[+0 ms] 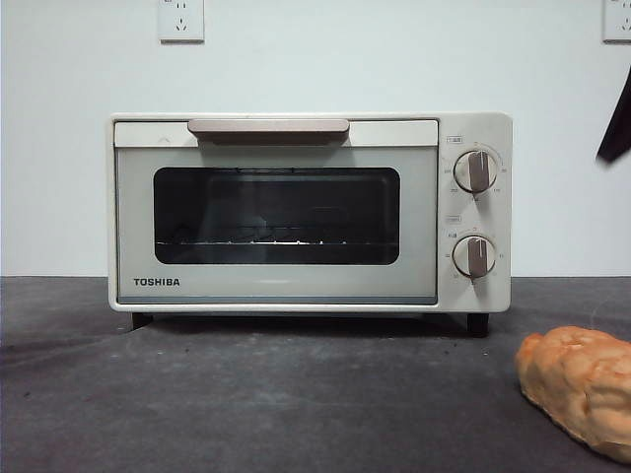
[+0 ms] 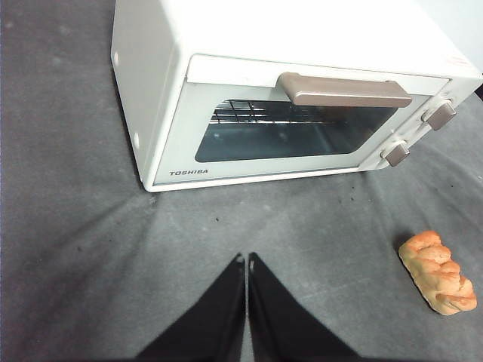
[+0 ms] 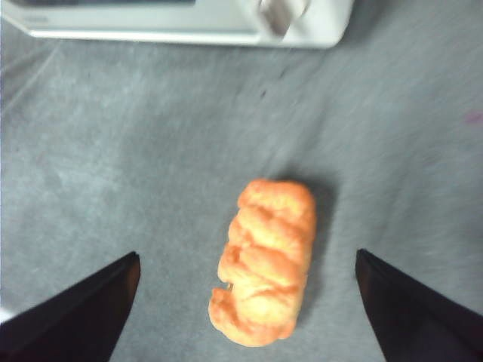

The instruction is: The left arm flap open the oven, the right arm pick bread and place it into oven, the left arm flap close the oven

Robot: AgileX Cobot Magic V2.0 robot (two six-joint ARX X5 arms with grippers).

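Observation:
The cream-white TOSHIBA oven [image 1: 296,212] stands on the dark table with its glass door closed and its beige handle [image 1: 268,129] at the top. It also shows in the left wrist view [image 2: 287,98]. The golden-orange bread [image 1: 582,384] lies on the table at the front right, in front of the oven's knob side. My left gripper [image 2: 247,260] is shut and empty, above the table in front of the oven door. My right gripper [image 3: 247,260] is open wide above the bread [image 3: 266,260], one jaw on each side, not touching it. A dark tip of an arm [image 1: 616,128] shows at the right edge of the front view.
The oven has two round knobs [image 1: 475,170] on its right side. A white wall with power sockets [image 1: 181,20] stands behind it. The table is covered with a dark grey cloth [image 1: 246,394].

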